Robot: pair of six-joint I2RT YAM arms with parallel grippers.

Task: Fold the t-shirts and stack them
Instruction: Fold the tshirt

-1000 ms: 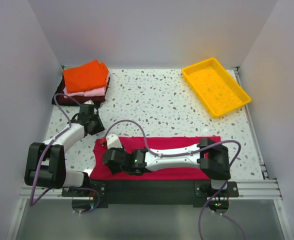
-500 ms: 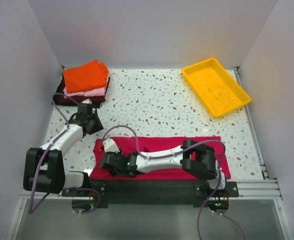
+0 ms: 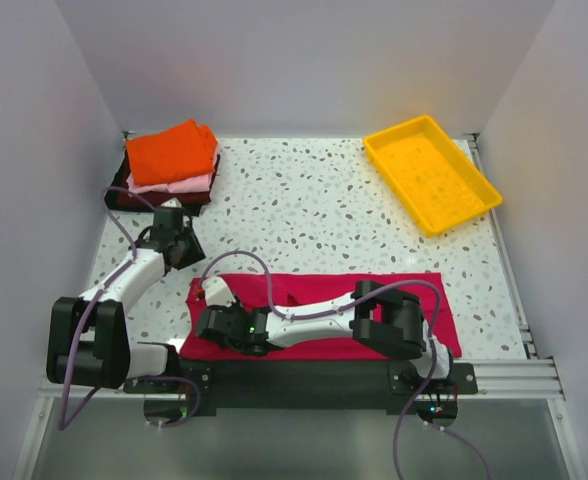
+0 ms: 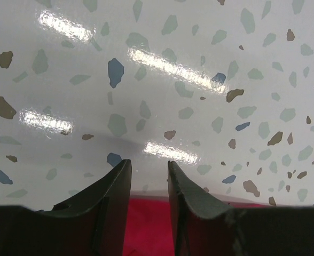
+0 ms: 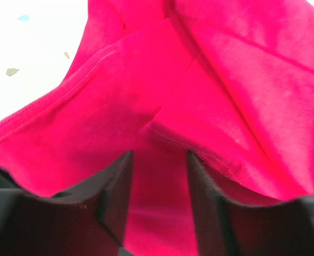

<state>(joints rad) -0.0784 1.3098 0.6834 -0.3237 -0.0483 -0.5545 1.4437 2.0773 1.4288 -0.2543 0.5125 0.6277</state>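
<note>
The crimson-magenta t-shirt (image 3: pixel 426 292) lies as a long strip along the near edge of the table. My right gripper (image 3: pixel 210 325) reaches across to its left end and is open. In the right wrist view its fingers (image 5: pixel 159 157) stand low over the cloth (image 5: pixel 146 106), with a hemmed fold edge just ahead of them. My left gripper (image 3: pixel 179 245) is open and empty above the table, just beyond the shirt's far left corner. The shirt's edge (image 4: pixel 146 229) shows between its fingers (image 4: pixel 148 165). Folded orange (image 3: pixel 171 152), pale pink (image 3: pixel 189 183) and dark maroon (image 3: pixel 164 198) shirts are stacked at the back left.
A yellow plastic tray (image 3: pixel 431 172) sits at the back right. White walls close in the speckled table (image 3: pixel 314 220) on three sides. The right arm's links lie across the crimson shirt.
My right arm has stretched further left and lower over the shirt, and its gripper has moved a little toward the near left corner. My left gripper has barely moved.
</note>
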